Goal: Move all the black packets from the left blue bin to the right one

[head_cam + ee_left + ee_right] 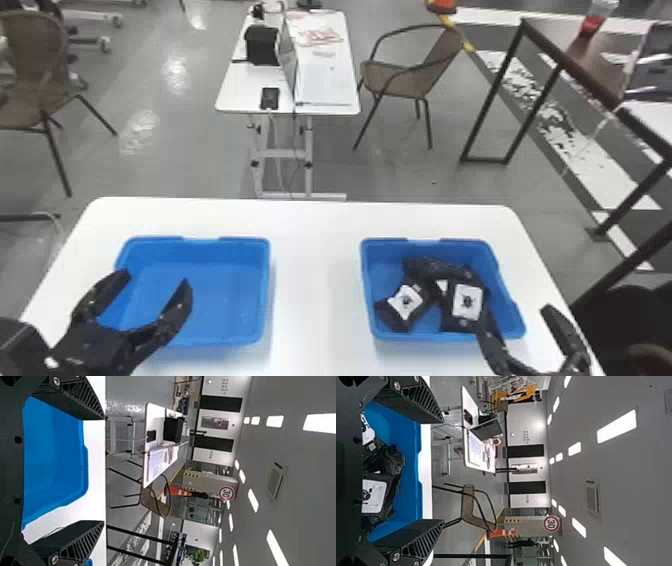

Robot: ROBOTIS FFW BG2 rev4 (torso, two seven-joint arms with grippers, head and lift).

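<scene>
White table (316,280): stood with its top level and its far corners rounded.
Left blue bin (266,290): sat upright on the left half.
Right blue bin (369,290): sat upright, well apart from the other.

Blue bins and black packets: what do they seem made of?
The left blue bin and right blue bin look like smooth, satiny plastic, going by their rounded corners. The black packets look like crinkled, shiny film, perhaps plastic or foil; their creases catch light.

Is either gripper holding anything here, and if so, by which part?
Nothing is held: the left gripper is open over the left bin, the right gripper open at the right bin, where black packets lie.
</scene>
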